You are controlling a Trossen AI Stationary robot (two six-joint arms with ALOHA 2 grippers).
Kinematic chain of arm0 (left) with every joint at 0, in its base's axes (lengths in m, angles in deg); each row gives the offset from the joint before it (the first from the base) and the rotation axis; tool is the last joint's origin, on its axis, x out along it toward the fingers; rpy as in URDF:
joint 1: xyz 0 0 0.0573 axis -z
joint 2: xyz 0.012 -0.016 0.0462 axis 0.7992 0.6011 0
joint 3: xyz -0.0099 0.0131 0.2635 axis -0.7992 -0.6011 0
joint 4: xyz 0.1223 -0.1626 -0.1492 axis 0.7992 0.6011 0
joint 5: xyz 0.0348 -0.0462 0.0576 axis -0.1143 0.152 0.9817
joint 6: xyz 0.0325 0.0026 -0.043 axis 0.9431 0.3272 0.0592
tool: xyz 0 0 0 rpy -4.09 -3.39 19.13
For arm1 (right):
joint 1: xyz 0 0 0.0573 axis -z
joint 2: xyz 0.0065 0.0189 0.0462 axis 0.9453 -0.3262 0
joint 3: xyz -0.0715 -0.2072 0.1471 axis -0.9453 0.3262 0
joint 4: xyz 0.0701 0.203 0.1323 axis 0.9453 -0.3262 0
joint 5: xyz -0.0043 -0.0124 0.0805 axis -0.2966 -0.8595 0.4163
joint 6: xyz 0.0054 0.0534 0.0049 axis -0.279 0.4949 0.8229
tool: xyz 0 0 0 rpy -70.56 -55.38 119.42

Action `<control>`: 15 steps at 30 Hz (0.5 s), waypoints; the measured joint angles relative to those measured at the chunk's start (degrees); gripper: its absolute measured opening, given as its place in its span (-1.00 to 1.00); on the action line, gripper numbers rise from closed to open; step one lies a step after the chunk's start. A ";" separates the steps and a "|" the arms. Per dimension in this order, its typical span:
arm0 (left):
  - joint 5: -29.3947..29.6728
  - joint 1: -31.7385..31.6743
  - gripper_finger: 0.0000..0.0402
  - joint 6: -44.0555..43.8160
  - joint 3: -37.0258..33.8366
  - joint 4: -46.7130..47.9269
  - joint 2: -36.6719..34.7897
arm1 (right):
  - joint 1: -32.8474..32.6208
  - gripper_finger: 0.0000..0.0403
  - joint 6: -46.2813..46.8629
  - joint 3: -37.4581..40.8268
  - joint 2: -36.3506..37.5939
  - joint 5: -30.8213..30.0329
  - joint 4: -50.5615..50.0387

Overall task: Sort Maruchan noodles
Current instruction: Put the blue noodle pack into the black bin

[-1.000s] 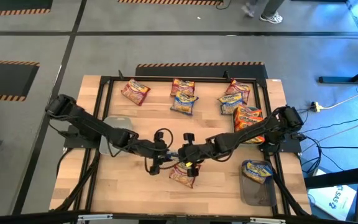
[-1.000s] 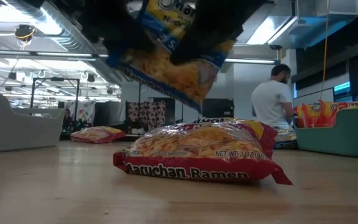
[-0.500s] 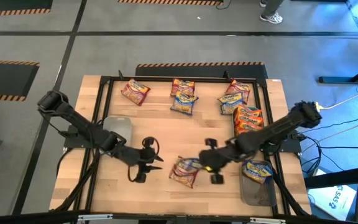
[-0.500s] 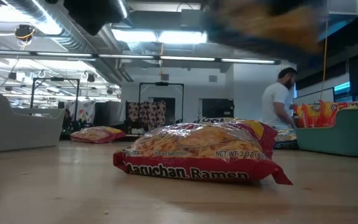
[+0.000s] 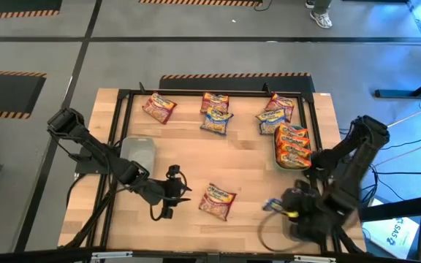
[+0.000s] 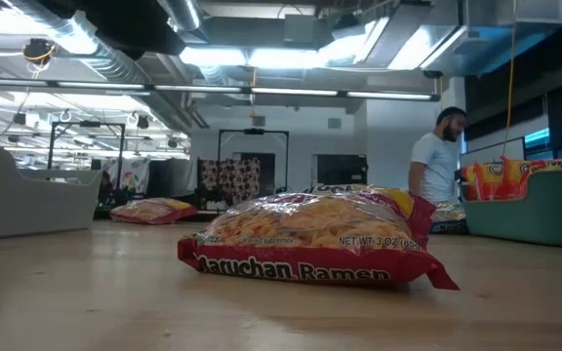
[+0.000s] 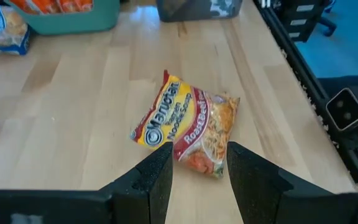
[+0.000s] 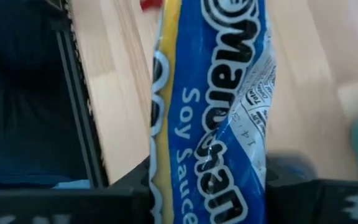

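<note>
Carrying a crinkly blue-and-yellow soy sauce ramen packet clamped in its jaws, the right gripper sits lower right over the grey tray, probably to drop it with its kind, while the left gripper waits empty, jaws apart, at lower left.

One noodle packet lies alone near the middle of the table. Five more packets lie along the far edge. A tray on the right holds more packets. Another tray sits on the left.

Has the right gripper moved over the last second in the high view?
Yes. The right gripper, shut on a blue packet, has swung from above the maroon packet toward the table's right near corner.
</note>
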 joint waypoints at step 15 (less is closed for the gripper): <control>0.02 -0.27 -0.28 0.17 0.00 -2.89 -0.03 | -10.70 -0.49 23.64 8.26 -0.02 8.42 -1.32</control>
